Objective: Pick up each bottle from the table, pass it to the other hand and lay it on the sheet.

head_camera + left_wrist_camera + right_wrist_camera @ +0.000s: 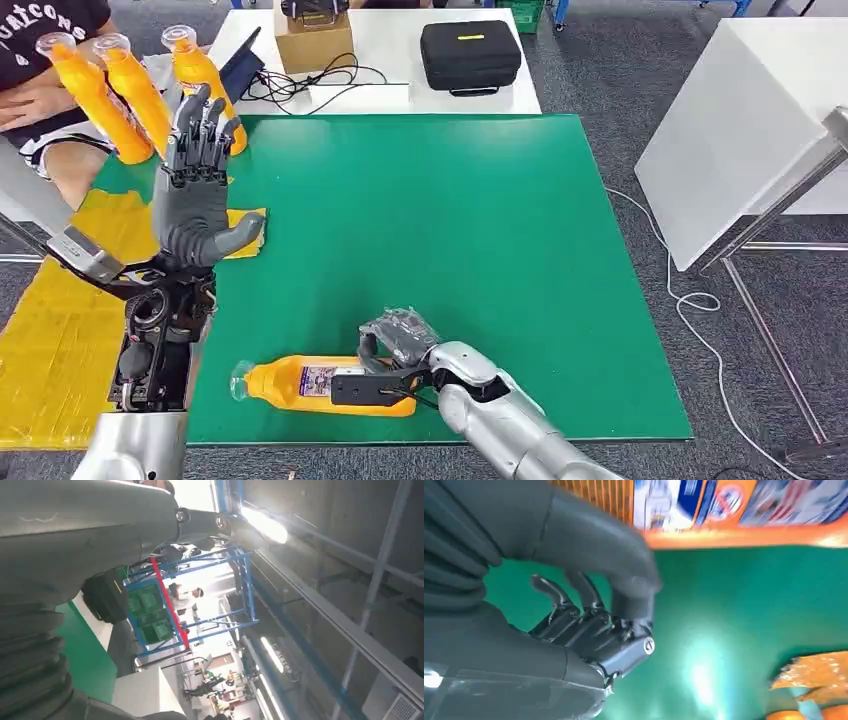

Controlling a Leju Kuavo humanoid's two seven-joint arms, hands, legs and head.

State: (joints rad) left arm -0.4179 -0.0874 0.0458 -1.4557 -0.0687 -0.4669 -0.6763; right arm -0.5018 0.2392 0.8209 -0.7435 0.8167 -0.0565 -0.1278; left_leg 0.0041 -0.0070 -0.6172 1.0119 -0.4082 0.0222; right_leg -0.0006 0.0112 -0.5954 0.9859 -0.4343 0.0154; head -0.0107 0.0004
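An orange bottle [300, 384] with a printed label lies on its side near the front edge of the green mat [450, 240], cap end to the left. My right hand [398, 342] sits just behind the bottle's base end. In the right wrist view its fingers [589, 625] are curled in under the thumb with nothing in them, and the bottle [734, 510] lies just beyond. My left hand [197, 190] is raised over the mat's left edge, fingers apart and pointing up, holding nothing. Three more orange bottles [135, 92] stand at the far left. A yellow sheet [55, 330] lies left of the mat.
A person [40, 60] sits at the far left behind the bottles. On the white table [420, 95] beyond the mat are a black case [470, 55], a cardboard box [313, 40] and cables. Another white table [740, 130] stands to the right.
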